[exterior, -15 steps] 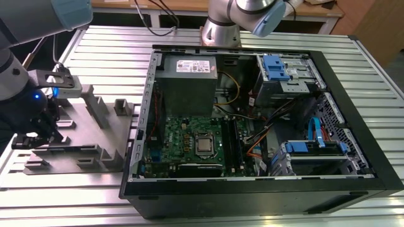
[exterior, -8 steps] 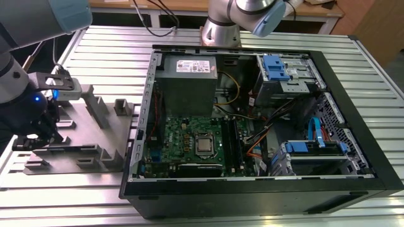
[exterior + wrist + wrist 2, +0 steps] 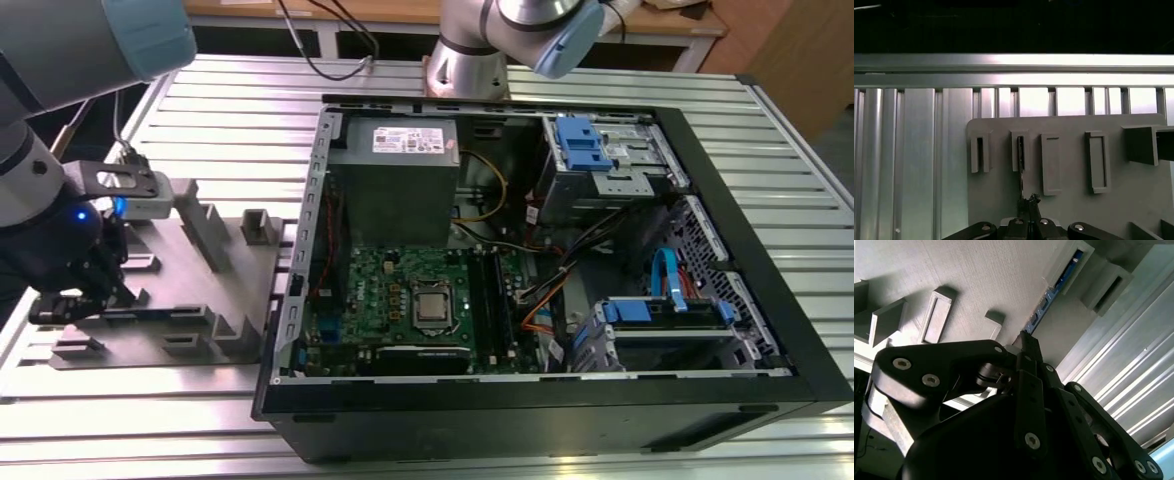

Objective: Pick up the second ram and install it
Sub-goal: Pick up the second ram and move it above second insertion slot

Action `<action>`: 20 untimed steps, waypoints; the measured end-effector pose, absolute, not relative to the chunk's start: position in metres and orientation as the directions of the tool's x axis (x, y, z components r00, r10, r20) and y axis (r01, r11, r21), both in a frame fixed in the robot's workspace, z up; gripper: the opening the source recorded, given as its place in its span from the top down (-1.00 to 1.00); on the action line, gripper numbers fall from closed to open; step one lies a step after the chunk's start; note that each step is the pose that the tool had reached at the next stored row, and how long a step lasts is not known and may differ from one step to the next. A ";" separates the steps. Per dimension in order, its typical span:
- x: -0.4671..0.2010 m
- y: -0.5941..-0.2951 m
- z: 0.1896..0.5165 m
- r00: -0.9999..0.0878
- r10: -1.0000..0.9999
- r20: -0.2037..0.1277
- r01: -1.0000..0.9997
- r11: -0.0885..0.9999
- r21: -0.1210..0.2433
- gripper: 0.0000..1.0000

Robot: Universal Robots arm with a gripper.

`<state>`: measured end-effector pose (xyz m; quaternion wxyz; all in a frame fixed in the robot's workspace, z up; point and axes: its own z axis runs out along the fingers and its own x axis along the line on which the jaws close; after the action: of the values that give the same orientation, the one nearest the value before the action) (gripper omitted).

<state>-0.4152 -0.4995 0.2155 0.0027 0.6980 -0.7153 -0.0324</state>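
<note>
The second ram (image 3: 1047, 301) is a thin blue-green stick seen edge-on, one end resting in a grey slotted holder (image 3: 1070, 271) on the fixture plate. In the first wrist view the second ram (image 3: 1020, 172) runs from its slot down into the fingertips. My gripper (image 3: 1024, 341) has its black fingers pressed together on the stick's near end, as the gripper (image 3: 1028, 201) also shows in the first wrist view. In the exterior view the gripper (image 3: 78, 292) hangs low over the plate's left edge. The motherboard (image 3: 400, 300) lies in the open computer case, with long black memory slots (image 3: 491, 300) beside the processor socket.
The grey fixture plate (image 3: 180, 305) carries several upright holders and sits on a ribbed metal table (image 3: 227, 110). The black case (image 3: 754, 250) stands to the exterior view's right, with a grey power supply (image 3: 394, 180), cables and blue drive brackets (image 3: 577, 140). Another arm's base (image 3: 467, 65) stands behind it.
</note>
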 end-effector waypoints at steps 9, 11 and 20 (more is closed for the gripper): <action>-0.415 -0.501 0.215 -0.023 -0.999 -0.041 -0.999 0.021 0.050 0.86; -0.415 -0.501 0.215 -0.023 -0.999 -0.041 -0.999 0.021 0.050 0.86; -0.415 -0.501 0.215 -0.023 -0.999 -0.040 -0.999 0.021 0.050 0.22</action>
<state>-0.4152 -0.5014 0.2149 0.0032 0.6988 -0.7146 -0.0320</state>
